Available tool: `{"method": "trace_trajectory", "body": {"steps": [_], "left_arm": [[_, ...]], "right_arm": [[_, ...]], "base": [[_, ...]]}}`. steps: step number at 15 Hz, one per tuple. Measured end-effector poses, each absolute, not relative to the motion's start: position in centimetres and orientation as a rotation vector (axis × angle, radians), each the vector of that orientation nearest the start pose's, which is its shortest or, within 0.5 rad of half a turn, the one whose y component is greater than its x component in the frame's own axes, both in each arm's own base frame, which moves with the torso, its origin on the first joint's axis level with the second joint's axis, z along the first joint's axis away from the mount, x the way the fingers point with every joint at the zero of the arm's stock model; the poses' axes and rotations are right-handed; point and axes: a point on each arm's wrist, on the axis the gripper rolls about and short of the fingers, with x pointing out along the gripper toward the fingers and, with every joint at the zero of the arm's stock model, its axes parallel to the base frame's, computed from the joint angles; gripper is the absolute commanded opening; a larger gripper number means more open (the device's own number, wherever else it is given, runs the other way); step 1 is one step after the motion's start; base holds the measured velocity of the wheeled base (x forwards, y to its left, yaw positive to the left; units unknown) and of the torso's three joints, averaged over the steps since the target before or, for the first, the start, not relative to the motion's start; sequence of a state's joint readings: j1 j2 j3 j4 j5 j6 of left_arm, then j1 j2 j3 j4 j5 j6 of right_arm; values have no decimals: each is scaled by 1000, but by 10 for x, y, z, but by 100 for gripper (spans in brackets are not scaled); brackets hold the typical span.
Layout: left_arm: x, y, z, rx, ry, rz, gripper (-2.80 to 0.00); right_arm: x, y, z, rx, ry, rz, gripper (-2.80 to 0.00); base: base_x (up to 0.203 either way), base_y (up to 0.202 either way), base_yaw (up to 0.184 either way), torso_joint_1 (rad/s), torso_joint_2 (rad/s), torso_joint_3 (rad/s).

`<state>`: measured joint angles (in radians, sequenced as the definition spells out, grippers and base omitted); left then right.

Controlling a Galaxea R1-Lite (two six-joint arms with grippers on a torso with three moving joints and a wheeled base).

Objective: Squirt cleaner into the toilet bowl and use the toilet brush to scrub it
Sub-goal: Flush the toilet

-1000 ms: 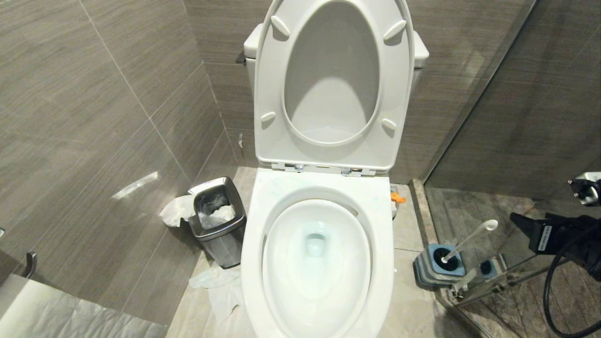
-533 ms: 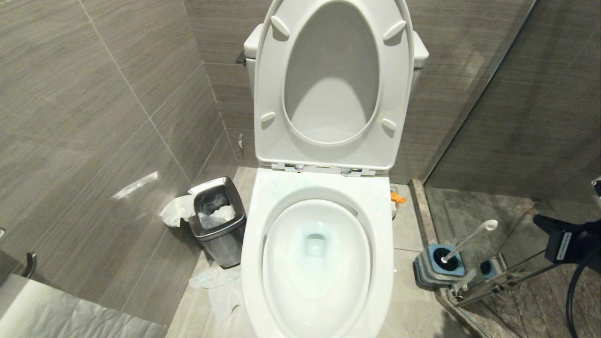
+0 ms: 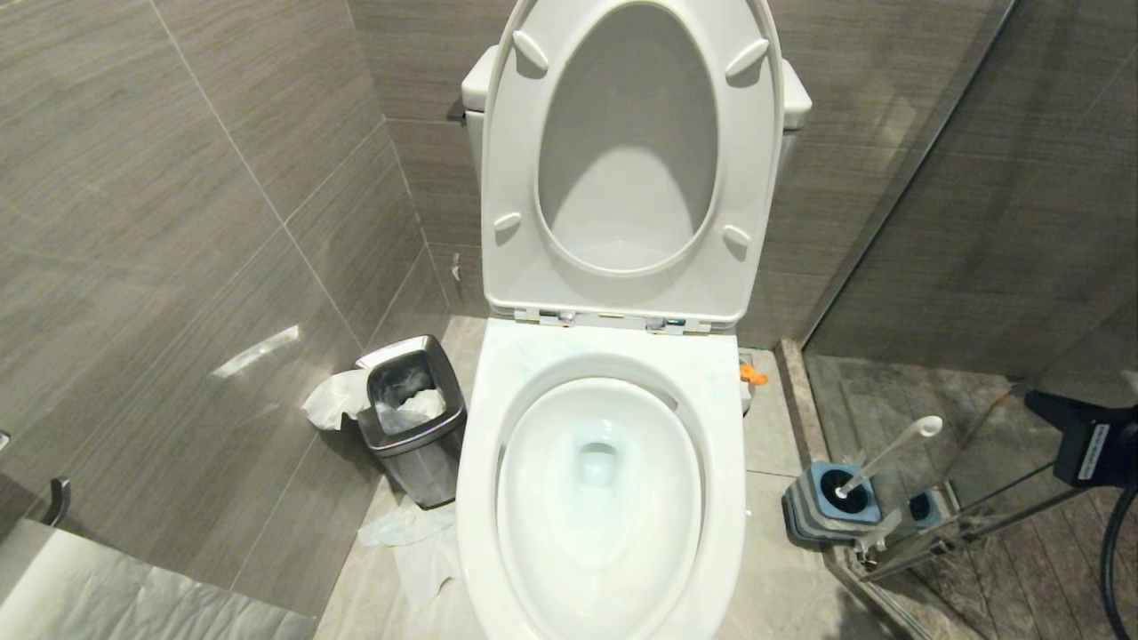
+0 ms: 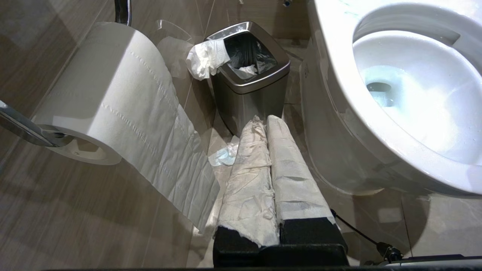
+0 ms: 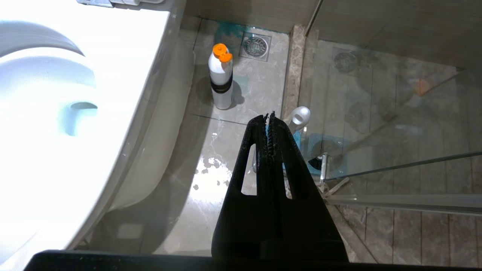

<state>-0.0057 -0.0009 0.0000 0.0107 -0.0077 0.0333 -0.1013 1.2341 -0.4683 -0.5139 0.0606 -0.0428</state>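
- Fingers of the right gripper are pressed together on nothing, above the toilet brush.
- Toilet brush stands in its striped holder by the glass; the closed jaws are drawing away from it.
- Left gripper hangs closed, idle.
- Toilet bowl lies open beyond.
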Motion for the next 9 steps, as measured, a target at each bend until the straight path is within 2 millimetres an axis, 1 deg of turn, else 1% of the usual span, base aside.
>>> {"method": "trace_trajectory", "body": {"steps": [2,5,7,9], "left_arm": [[-23,0,74,34,9,-14,-280],[-23,0,74,33,10,-14,-280],[-23,0,74,33,9,-14,-280],[-23,0,74,34,10,-14,-280]], "right_arm": [[173,-16,205,-32,258,-33,-280],[159,-13,222,-55,236,-19,-280],[147,-7,232,-72,194,14,-280],[132,-2,238,-78,181,47,-280]], "base": [[0,0,0,0,0,0],[0,0,0,0,0,0],[0,0,0,0,0,0],[0,0,0,0,0,0]]}}
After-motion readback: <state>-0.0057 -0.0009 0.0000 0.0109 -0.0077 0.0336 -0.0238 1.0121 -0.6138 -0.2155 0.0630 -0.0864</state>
